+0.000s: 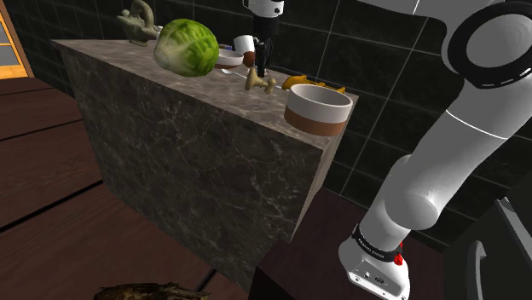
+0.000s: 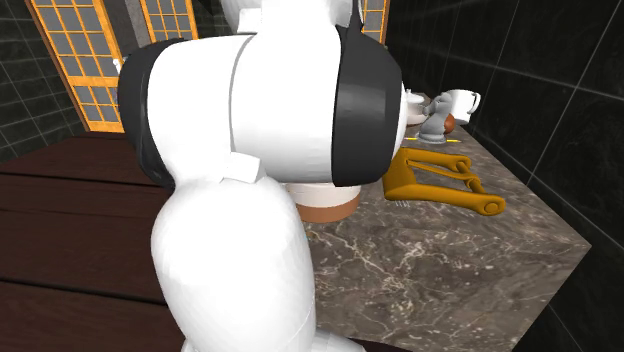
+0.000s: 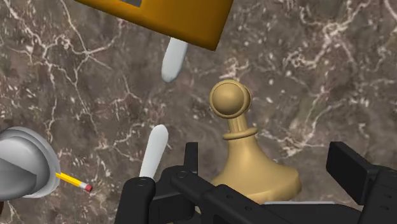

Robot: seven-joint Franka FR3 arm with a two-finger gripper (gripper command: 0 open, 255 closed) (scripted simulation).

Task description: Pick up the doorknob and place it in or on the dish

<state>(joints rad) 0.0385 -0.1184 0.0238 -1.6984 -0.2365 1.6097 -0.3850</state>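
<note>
The doorknob (image 3: pixel 245 153) is one piece of brass colour. It has a round ball on a thin neck and a wide flared base, and it lies on its side on the tabletop (image 3: pixel 318 70) directly under the gripper (image 3: pixel 267 159). Its base lies between the two black fingers (image 3: pixel 347 165). The fingers are spread apart, and there is a gap on each side, so they do not touch it.

Just beside one finger lies a smooth white stick (image 3: pixel 154 149) with rounded ends. A second white stick (image 3: pixel 173 58) lies farther from the gripper. Near the first stick is one short yellow pencil (image 3: pixel 73 182) with a red tip, and it touches a rounded grey object (image 3: pixel 22 168). Beyond the ball of the doorknob lies one glossy orange tool (image 3: pixel 159 19).

The tabletop is dark stone with thin white veins.

In the shoulder view the one dish (image 1: pixel 317 111) stands near the gripper (image 1: pixel 263 64), on the side toward the stand. It is a round white bowl with a brown band at the foot. On the other side of the gripper sits one green lettuce head (image 1: pixel 186 47) with a wrinkled surface.
</note>
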